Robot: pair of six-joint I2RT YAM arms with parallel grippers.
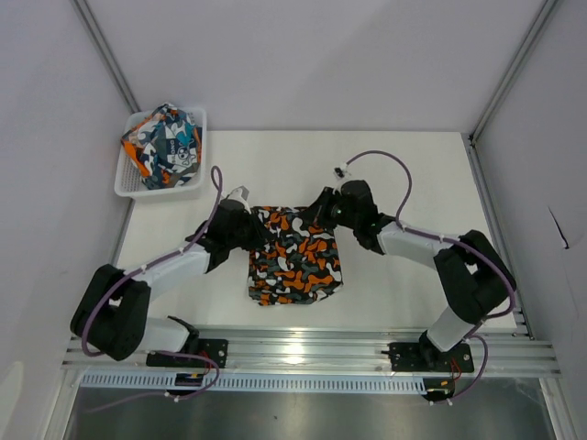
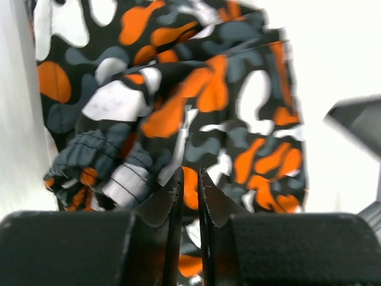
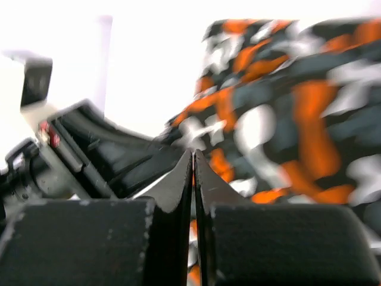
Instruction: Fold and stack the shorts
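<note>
camouflage shorts [image 1: 295, 258] folded flat mid-table [image 1: 413, 174], open surface beyond and to the right, left hand [image 1: 244, 213] pinched almost closed on bunched cloth at far-left corner, right hand [image 1: 321, 207] closed at far-right corner, grip on cloth unclear, white mesh basket [image 1: 127, 190] at far-left table corner, teal print shorts [image 1: 165, 145] heaped inside

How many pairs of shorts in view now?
2. The camouflage shorts lie on the table, centre; the teal-print shorts sit in the white basket, far left. Basket may hide more.
</note>
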